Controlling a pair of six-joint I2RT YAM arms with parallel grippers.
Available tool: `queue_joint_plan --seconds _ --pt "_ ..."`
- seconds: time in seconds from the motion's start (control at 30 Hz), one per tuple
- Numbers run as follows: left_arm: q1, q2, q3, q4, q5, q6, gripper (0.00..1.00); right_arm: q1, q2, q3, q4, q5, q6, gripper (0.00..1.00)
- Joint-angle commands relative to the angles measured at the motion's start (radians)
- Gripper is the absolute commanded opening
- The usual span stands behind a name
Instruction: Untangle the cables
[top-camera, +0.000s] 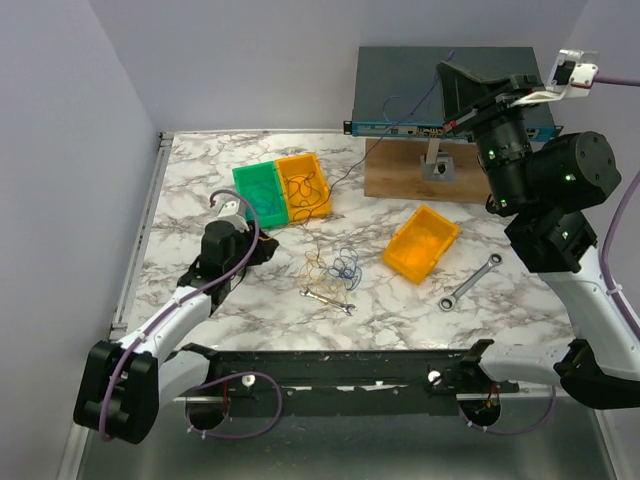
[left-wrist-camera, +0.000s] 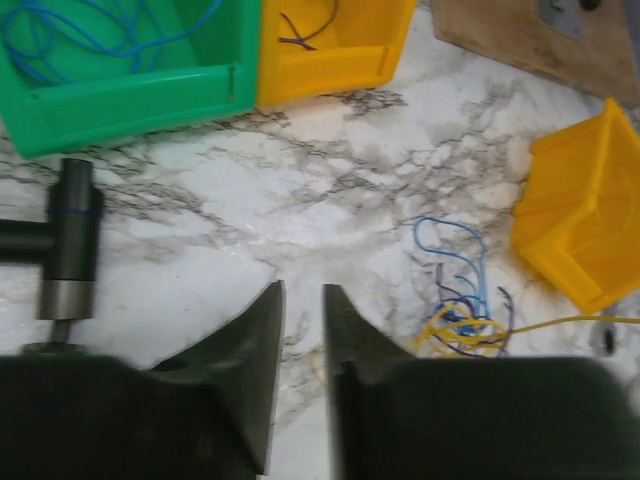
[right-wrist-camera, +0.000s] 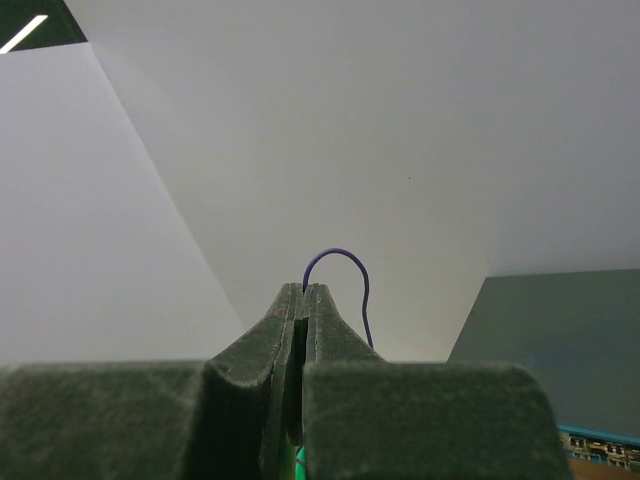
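Left end effector (left-wrist-camera: 302, 292) is low over the bench (top-camera: 200, 170), jaws a narrow gap apart, nothing seen between them. The cables (top-camera: 335, 270) lie tangled mid-bench – one dark strand (right-wrist-camera: 352, 272) goes up to the raised right end effector (right-wrist-camera: 305, 290), pinched fully closed on it.
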Motion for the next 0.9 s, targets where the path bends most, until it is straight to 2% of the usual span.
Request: queue_joint_plan --seconds 0.0,0.07,0.13,0.33,0.4,0.47,0.53,0.67,0.87 --pt "0.017 -0.044 -0.016 -0.064 -0.147 -0.015 0.57 -0.003 -0.027 0.000 0.026 0.034 -0.026 0.01" --pt "0.019 -0.068 -0.023 -0.080 -0.188 -0.022 0.88 -0.002 -0.034 -0.024 0.019 0.029 -0.026 0.01" --pt "0.020 -0.083 -0.033 -0.062 -0.168 -0.001 0.95 -0.002 -0.043 -0.061 0.017 0.030 -0.019 0.01" --pt "0.020 -0.073 -0.020 -0.062 -0.142 0.023 0.96 -0.002 -0.079 -0.205 0.017 -0.020 0.040 0.01" --pt "0.018 -0.087 -0.053 0.038 -0.026 0.032 0.96 -0.002 -0.089 -0.238 -0.003 -0.047 0.059 0.01" --pt "0.004 -0.098 -0.102 0.214 0.138 0.044 0.95 -0.002 -0.091 -0.252 -0.018 -0.069 0.066 0.01" --pt "-0.051 -0.093 -0.110 0.311 0.207 0.082 0.91 -0.003 -0.088 -0.245 -0.032 -0.074 0.064 0.01" --pt "-0.191 -0.004 -0.027 0.300 0.174 0.190 0.86 -0.002 -0.094 -0.226 -0.042 -0.081 0.065 0.01" --pt "-0.245 0.263 0.163 0.201 0.166 0.162 0.78 -0.002 -0.099 -0.199 -0.049 -0.107 0.078 0.01"
